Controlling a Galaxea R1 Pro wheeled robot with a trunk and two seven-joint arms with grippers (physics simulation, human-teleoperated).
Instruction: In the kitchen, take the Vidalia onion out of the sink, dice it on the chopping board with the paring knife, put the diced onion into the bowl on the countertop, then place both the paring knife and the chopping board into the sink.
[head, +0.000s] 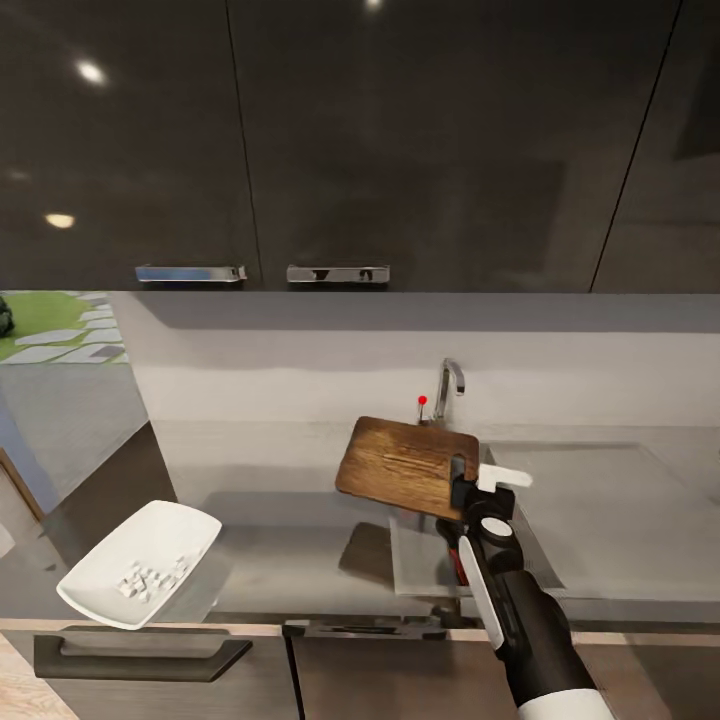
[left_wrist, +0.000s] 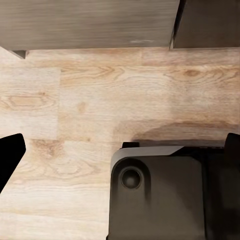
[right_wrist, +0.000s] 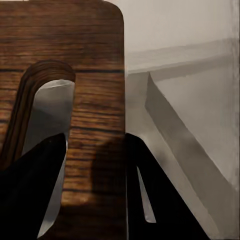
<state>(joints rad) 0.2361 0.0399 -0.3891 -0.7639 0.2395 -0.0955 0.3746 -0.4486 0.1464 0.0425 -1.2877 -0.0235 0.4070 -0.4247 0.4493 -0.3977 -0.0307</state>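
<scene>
The dark brown chopping board hangs tilted in the air in front of the chrome tap, above the left part of the grey sink. My right gripper is shut on its edge beside the slot handle. The right wrist view shows the board pinched between dark fingers, with the sink's wall beyond. The white bowl rests on the countertop at the left and holds diced onion. The paring knife lies in the sink, partly in view beside my right arm. My left gripper hangs open over the floor.
Glossy dark wall cabinets hang above the counter, their steel handles just over the backsplash. A drawer handle sticks out below the counter edge. The left wrist view shows pale wood floor and my dark base.
</scene>
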